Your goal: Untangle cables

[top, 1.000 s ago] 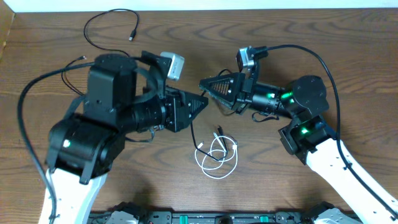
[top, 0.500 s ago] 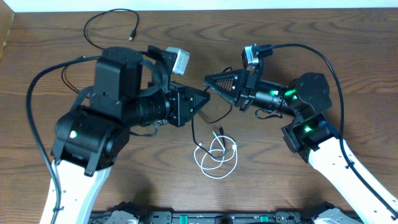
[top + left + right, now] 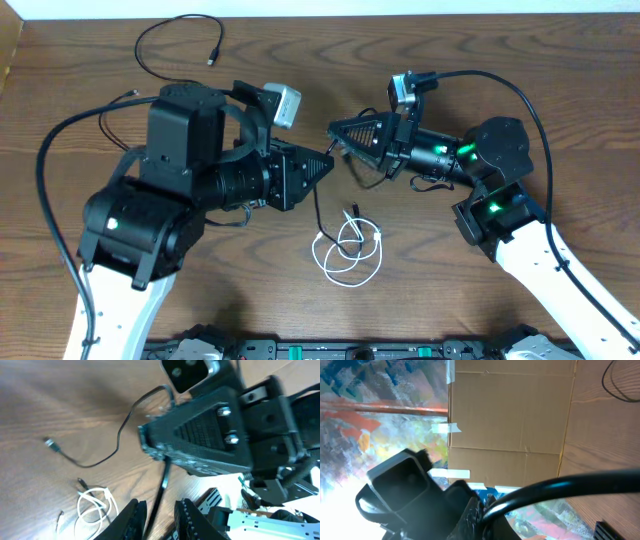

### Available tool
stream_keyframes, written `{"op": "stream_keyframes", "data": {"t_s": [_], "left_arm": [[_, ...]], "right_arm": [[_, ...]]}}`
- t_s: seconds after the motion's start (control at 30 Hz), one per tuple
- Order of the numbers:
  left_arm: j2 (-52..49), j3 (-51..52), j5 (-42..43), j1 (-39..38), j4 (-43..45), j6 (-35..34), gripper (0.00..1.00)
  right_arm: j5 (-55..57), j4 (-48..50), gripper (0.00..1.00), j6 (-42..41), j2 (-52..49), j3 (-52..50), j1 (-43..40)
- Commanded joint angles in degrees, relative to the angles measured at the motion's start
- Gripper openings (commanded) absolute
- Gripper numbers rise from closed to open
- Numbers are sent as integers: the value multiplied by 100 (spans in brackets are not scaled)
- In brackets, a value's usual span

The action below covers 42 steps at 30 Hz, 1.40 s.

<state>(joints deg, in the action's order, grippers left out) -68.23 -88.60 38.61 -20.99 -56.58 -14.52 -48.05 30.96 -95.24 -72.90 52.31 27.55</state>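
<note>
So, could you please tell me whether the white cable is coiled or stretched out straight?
Coiled. The white cable lies on the table in several overlapping loops, not pulled straight.

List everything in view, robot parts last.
stretched cable: one, black, strung between the two grippers
white cable: one, white, coiled on the table beside it
loose cable: one, black, looped at the far left
table: one, brown wood, under everything
cardboard: one sheet, tan, at the table's left edge
left gripper: one, black, stretched cable runs between its fingers
right gripper: one, black, shut on the stretched cable
</note>
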Motion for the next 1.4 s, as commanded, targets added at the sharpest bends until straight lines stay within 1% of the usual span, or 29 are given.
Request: {"op": "stream_keyframes", "data": {"t_s": [0.0, 0.27, 0.3, 0.37, 0.4, 0.53, 0.7, 0.73, 0.8, 0.83, 0.87, 0.9, 1.0, 1.2, 1.3, 1.37], "left_arm": [[-79, -42, -63, 7, -9, 96, 25], [-79, -42, -66, 7, 151, 98, 25], [-79, -42, -66, 7, 160, 98, 25], [-79, -42, -63, 7, 160, 96, 19], [-79, -42, -63, 7, 155, 96, 12], [-76, -42, -63, 7, 157, 96, 8], [-76, -42, -63, 7, 164, 90, 7], [-70, -42, -59, 7, 205, 15, 7], [-33, -42, 120, 7, 437, -293, 7], [-4, -42, 260, 7, 610, -415, 7], [44, -42, 424, 7, 839, -520, 8], [85, -42, 503, 7, 1032, -610, 8], [258, -42, 531, 9, 1563, -857, 7], [544, -42, 529, 9, 2677, -1670, 8], [581, -42, 531, 9, 3200, -2109, 7], [577, -42, 531, 9, 3445, -2374, 8]], "right_arm": [[-35, 13, 1, 96, 90, 31, -9], [-59, 11, 1, 96, 90, 31, -2], [-59, 11, 1, 98, 90, 31, -2], [-57, 11, 1, 98, 90, 31, 4], [-59, 11, 1, 98, 90, 31, 4], [-57, 11, 1, 98, 90, 31, 4], [-66, 9, 2, 118, 90, 31, 20], [-83, 7, 4, 225, 90, 31, 20], [-81, -31, 21, 623, 90, 31, -9], [-85, -133, 29, 984, 90, 31, -42], [-111, -286, 40, 1233, 90, 31, -74], [-153, -487, 47, 1394, 90, 31, -107], [-306, -1239, 56, 1620, 90, 28, -243], [-767, -1834, 71, 2693, 90, 28, -595], [-894, -2262, 73, 3128, 90, 28, -750], [-887, -2741, 75, 3550, 90, 28, -822]]}}
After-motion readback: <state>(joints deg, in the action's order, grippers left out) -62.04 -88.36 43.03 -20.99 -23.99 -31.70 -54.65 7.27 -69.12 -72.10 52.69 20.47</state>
